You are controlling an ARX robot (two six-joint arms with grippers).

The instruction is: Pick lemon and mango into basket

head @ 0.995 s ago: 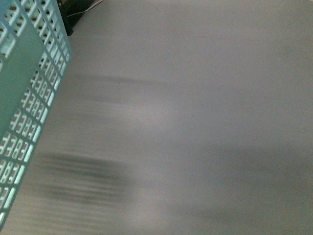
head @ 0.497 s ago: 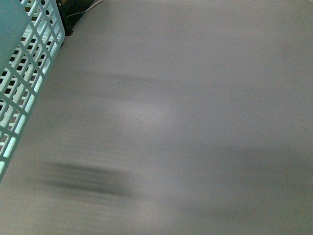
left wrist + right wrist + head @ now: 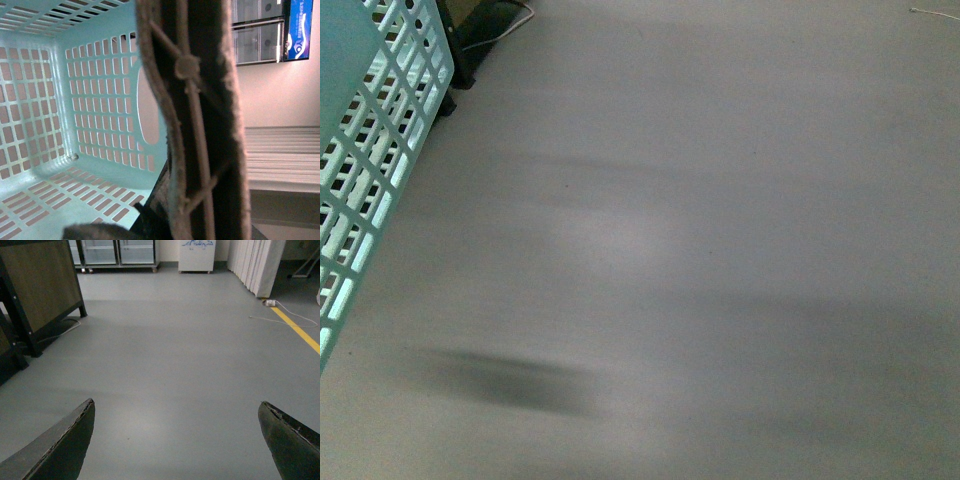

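Teal plastic, pale and slotted, made up your basket [image 3: 100,100]. In the left wrist view its brown ribbed handle [image 3: 195,125] ran top to bottom through the centre, very close to the lens. The slotted floor and walls filled the left of the frame behind it. Your left gripper was clamped on the handle. Your right gripper [image 3: 176,404] stood wide apart over grey floor [image 3: 175,350], with its dark fingers [image 3: 65,445] at the lower corners, holding nothing. Only the front view showed the basket from outside, at the left edge. Farther off, the right wrist view showed a wood-panelled stand [image 3: 40,280] at upper left and a yellow line [image 3: 297,330] at right.
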